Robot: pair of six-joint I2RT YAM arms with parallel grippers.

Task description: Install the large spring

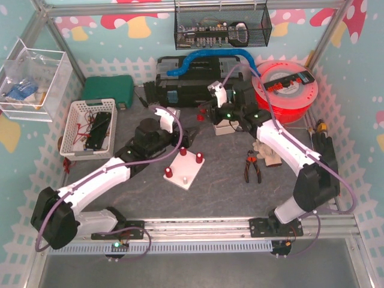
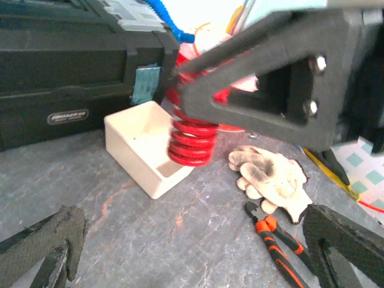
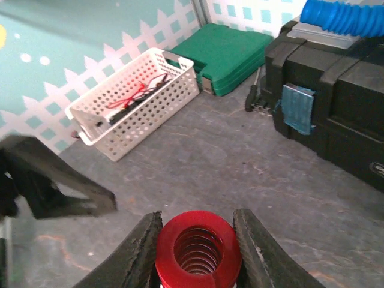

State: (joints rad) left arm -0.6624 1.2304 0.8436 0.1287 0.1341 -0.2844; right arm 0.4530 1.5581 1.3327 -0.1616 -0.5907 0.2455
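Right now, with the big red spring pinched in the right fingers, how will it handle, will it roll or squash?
The red spring looks thick-coiled, so probably stiff and fairly heavy for its size. The right fingers pinch its round sides, so it could twist or slip. Laid sideways, it would likely roll.

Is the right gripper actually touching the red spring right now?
Touching. In the right wrist view the right gripper has both fingers pressed against the red spring.

Glossy red spring [image 3: 198,227] — metal, it seems; matt, mottled grey table [image 2: 180,240]; grubby cloth glove [image 2: 270,180].
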